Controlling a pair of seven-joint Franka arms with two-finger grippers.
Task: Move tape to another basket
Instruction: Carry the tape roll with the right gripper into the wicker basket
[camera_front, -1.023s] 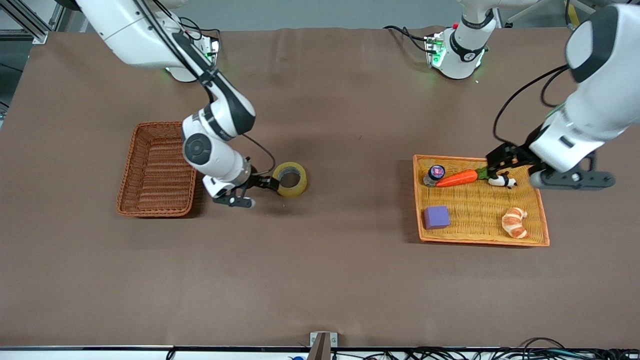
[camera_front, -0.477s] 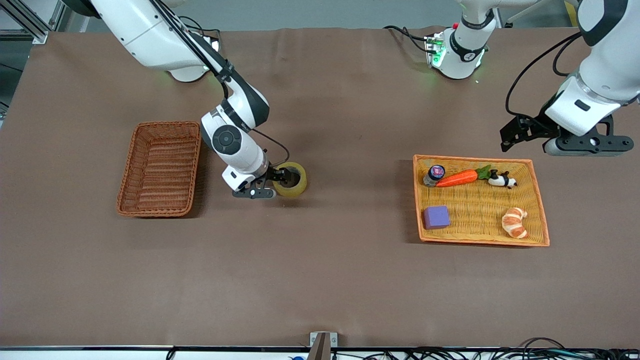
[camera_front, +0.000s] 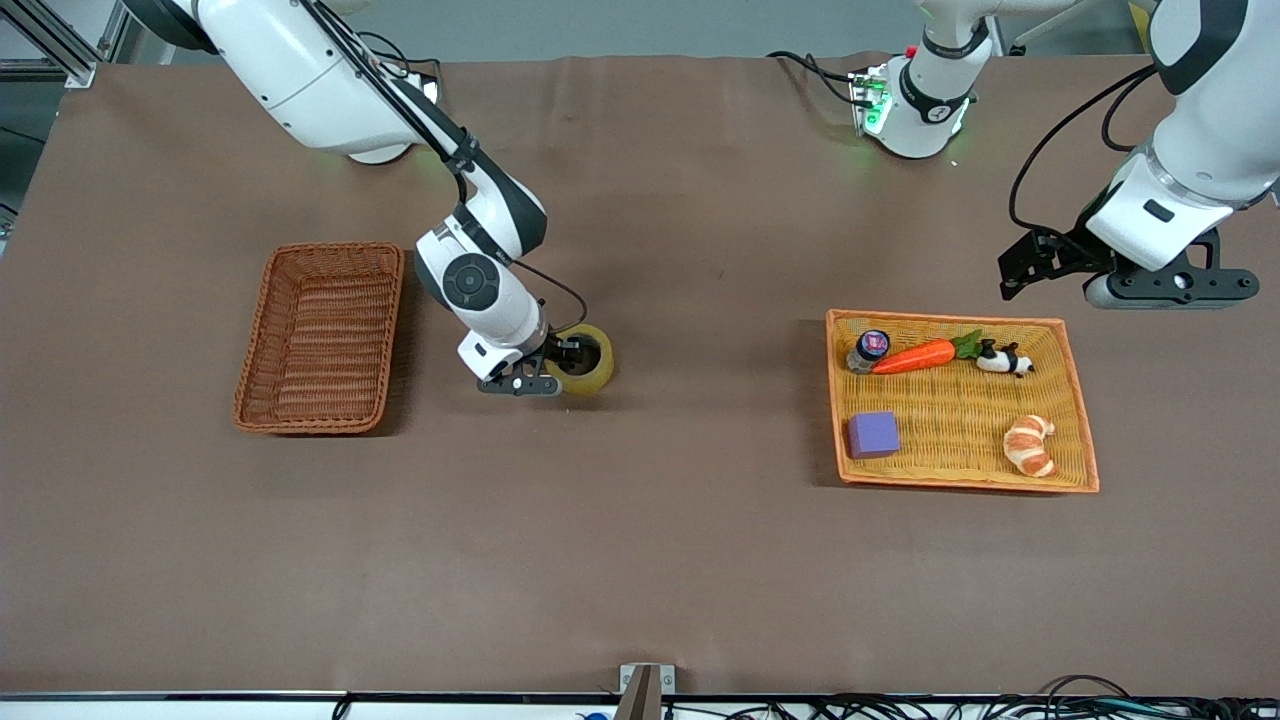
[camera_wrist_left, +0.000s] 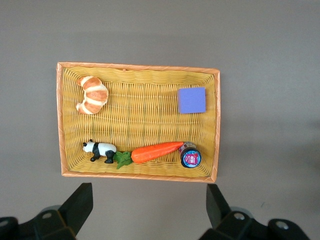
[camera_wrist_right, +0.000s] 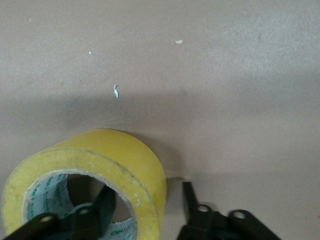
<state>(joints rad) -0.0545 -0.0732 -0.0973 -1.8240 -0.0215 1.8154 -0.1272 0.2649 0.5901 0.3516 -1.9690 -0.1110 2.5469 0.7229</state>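
The tape (camera_front: 598, 364), a yellowish roll with a grey core, lies flat on the brown table between the two baskets. It also shows in the right wrist view (camera_wrist_right: 122, 155). My right gripper (camera_front: 558, 367) is open and low over the roll's wall (camera_wrist_right: 145, 205). One finger is inside the core and the other is outside, a little apart from the roll. The reddish-brown basket (camera_front: 320, 340) stands empty toward the right arm's end. My left gripper (camera_front: 1040, 266) is open and empty, up over bare table beside the tray's rim (camera_wrist_left: 148, 210).
A light orange-yellow woven tray (camera_front: 950, 425) toward the left arm's end holds a carrot (camera_front: 915, 357), a small jar (camera_front: 868, 348), a panda figure (camera_front: 1003, 359), a purple block (camera_front: 873, 434) and a croissant (camera_front: 1030, 445). The left wrist view shows the tray (camera_wrist_left: 145, 115) from above.
My right gripper has moved onto the tape and one finger has gone down into its core. My left gripper has moved away from over the tray and drawn back over bare table.
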